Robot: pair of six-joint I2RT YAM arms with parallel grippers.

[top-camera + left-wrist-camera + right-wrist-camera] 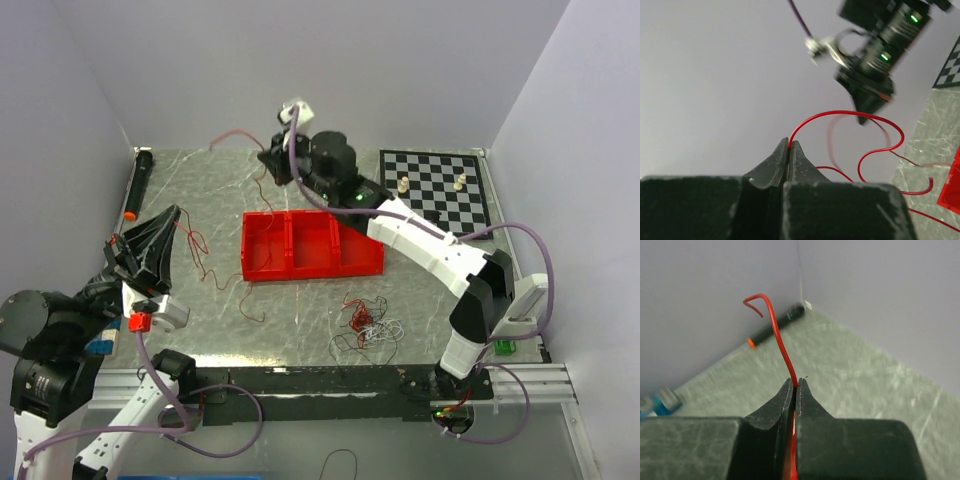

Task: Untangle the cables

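Worktop (pixel 220 305): grey-green, marbled, walled on three sides. Lying on it: red tray (pixel 290 243) of three compartments, at centre; chessboard (pixel 440 205) in the far right corner, carrying two pale pieces (pixel 402 186); black marker (pixel 138 185) with orange cap along the left edge; tangled cables (pixel 365 322), red, white and black, near the front edge, apart from the tray. One red cable (pixel 203 250) left of the tray hangs from the left gripper.

Red three-compartment tray (pixel 268 250) centre; chessboard (pixel 450 165) far right, two pale pieces (pixel 402 185); black marker (pixel 138 185) far left.
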